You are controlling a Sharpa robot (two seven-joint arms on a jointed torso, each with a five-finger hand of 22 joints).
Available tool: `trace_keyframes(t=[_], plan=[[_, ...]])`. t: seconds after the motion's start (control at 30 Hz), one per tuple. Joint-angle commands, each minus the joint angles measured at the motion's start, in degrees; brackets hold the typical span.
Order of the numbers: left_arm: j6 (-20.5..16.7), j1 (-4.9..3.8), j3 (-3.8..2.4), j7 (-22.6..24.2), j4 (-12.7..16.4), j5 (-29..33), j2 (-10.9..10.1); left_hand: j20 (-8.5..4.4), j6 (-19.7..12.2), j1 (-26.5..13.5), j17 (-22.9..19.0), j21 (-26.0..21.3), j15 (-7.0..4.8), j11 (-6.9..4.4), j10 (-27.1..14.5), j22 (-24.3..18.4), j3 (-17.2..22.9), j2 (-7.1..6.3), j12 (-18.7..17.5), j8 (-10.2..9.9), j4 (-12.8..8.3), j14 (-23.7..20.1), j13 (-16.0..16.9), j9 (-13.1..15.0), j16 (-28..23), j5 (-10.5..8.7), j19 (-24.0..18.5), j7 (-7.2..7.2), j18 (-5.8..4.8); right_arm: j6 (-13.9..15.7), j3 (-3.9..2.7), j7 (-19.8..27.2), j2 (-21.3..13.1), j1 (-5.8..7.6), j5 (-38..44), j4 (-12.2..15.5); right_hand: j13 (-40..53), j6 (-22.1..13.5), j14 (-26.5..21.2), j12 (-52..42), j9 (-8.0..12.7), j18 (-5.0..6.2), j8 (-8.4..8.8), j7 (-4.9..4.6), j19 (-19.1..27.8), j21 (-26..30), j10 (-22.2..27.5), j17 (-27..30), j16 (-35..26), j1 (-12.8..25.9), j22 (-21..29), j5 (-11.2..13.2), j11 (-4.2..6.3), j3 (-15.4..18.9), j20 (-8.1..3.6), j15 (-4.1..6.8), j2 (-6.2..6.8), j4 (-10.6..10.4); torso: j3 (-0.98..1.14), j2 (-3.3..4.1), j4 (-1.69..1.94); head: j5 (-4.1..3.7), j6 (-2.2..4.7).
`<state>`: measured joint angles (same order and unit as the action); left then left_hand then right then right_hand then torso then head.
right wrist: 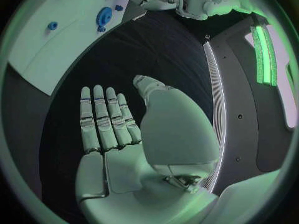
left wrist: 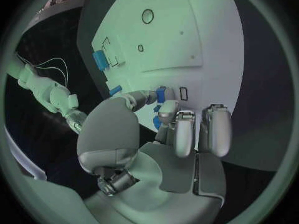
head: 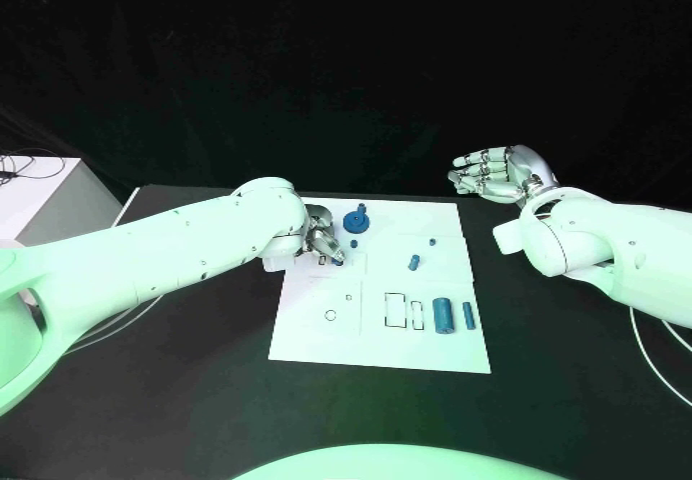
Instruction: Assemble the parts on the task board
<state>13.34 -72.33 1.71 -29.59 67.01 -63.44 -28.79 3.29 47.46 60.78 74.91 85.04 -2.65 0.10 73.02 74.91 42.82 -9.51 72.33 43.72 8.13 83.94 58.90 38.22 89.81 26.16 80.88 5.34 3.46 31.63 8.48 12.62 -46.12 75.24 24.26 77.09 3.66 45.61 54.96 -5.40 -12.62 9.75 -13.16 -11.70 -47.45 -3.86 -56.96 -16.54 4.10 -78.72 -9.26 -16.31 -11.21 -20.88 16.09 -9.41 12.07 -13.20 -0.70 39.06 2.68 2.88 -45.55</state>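
Note:
The white task board (head: 378, 345) lies in the middle of the black table. My left hand (head: 320, 240) hovers over its upper left area and pinches a small blue part (left wrist: 161, 93) between thumb and finger, close to a small rectangular slot (left wrist: 183, 92). A blue gear (head: 356, 221) stands just beyond that hand. Two small blue pegs (head: 414, 262) sit mid-board, and blue cylinders (head: 444, 315) lie near the right edge. My right hand (head: 498, 172) hangs above the table past the board's far right corner, with its fingers (right wrist: 102, 117) stretched out and holding nothing.
Outlined recesses (head: 394, 309) and a round hole (head: 330, 315) mark the board's near half. A white box (head: 43, 195) stands at the table's far left. The gear (right wrist: 103, 16) and the board (right wrist: 50, 59) also appear in the right wrist view.

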Motion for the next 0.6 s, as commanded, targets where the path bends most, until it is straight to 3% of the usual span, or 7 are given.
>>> trace_keyframes(t=[0.03,0.6], plan=[[1.6,0.04,0.03,0.2,-0.2,-0.3,0.1,-0.01,1.3,0.2,15.1,0.2,-0.5,-0.01,0.3,1.7,11.7,0.22,0.2,0.3,-12.0,6.1,0.0,0.1,0.2,0.16,0.3,-0.84,-0.46,-0.3,-0.03,0.9,0.1,-0.03,0.1,0.0,0.0,0.3,0.2,0.2,0.1,0.61,0.26,-2.78,0.5,0.4,-0.1,0.1,-0.3,0.3,0.1,-0.4,-0.22,0.2,0.14,-0.28,-0.41,0.3,-0.02,-0.01,0.05,-0.07,-0.12],[3.4,0.03,0.02,0.0,-1.7,0.0,1.1,-0.03,1.3,0.2,15.1,0.2,-0.52,-0.01,0.3,1.7,11.7,0.21,0.2,0.3,-12.0,6.1,-0.1,0.1,0.2,0.13,0.3,-0.85,-0.46,-0.3,-0.03,0.8,0.0,-0.03,0.1,0.3,0.0,0.3,0.1,0.4,0.1,0.6,0.34,-2.81,0.6,0.4,-0.1,0.3,-0.3,0.3,0.3,-0.3,-0.25,0.3,0.17,-0.32,-0.43,0.3,0.07,0.03,-0.03,0.0,-0.52]])
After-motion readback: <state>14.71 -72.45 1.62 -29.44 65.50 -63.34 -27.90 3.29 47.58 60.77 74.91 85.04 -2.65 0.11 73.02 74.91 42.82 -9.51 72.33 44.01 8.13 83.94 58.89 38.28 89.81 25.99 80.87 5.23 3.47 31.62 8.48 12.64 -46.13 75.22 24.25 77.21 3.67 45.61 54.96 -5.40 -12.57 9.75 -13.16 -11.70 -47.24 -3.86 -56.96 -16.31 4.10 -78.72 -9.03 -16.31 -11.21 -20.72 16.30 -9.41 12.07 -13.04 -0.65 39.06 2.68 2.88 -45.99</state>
